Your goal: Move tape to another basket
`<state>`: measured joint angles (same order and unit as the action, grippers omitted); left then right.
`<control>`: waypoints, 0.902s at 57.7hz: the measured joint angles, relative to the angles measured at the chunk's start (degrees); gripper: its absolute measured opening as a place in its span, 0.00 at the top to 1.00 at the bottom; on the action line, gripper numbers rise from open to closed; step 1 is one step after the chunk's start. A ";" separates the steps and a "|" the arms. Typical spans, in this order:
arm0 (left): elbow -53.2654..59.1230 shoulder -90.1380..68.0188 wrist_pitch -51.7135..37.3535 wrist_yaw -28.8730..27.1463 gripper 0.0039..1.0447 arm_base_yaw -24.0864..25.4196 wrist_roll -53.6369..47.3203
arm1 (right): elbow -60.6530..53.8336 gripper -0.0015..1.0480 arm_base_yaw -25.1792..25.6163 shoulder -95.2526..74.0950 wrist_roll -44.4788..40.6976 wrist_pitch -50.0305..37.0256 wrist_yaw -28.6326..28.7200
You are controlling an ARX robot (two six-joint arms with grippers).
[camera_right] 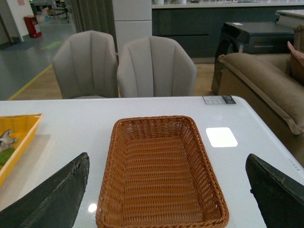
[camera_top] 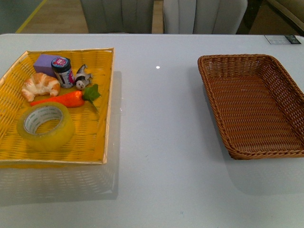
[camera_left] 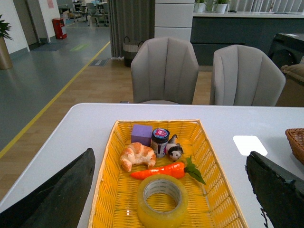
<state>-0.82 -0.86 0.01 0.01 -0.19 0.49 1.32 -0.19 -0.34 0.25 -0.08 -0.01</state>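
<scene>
The tape, a wide translucent yellow roll with a white printed core, lies flat in the near part of the bright yellow flat basket at the left; it also shows in the left wrist view. The dark brown wicker basket stands empty at the right and shows in the right wrist view. My left gripper is open, hovering above and before the tape. My right gripper is open above the brown basket's near end. Neither arm shows in the front view.
In the yellow basket behind the tape lie a carrot, a croissant, a purple block, a small jar and a cow figure. Two grey chairs stand behind the white table.
</scene>
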 joint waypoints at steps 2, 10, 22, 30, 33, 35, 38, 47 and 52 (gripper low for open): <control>0.00 0.00 0.00 -0.02 0.08 0.00 0.00 | 0.00 0.09 0.00 0.00 0.00 0.00 0.00; 0.00 0.00 0.00 0.00 0.08 0.00 0.00 | 0.00 0.09 0.00 0.00 0.00 0.00 0.00; 0.00 0.00 0.00 0.00 0.08 0.00 0.00 | 0.00 0.09 0.00 0.00 0.00 0.00 0.00; 0.00 0.00 0.00 0.00 0.08 0.00 0.00 | 0.00 0.09 0.00 0.00 0.00 0.00 0.00; 0.00 0.00 0.00 0.00 0.08 0.00 0.00 | 0.00 0.09 0.00 0.00 0.00 0.00 0.00; 0.00 0.00 0.00 0.00 0.08 0.00 0.00 | 0.00 0.09 0.00 0.00 0.00 0.00 0.00; 0.00 0.00 0.00 0.00 0.08 0.00 0.00 | 0.00 0.09 0.00 0.00 0.00 0.00 0.00; -4.98 -8.79 9.86 10.91 0.08 3.98 14.86 | 0.00 0.09 0.00 0.00 0.00 0.00 0.02; -7.74 -20.11 5.29 13.07 0.08 6.32 27.12 | 0.00 0.09 0.00 0.02 0.00 0.00 0.04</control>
<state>-8.56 -20.97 5.30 13.08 6.13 27.62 1.32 -0.19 -0.32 0.25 -0.08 0.03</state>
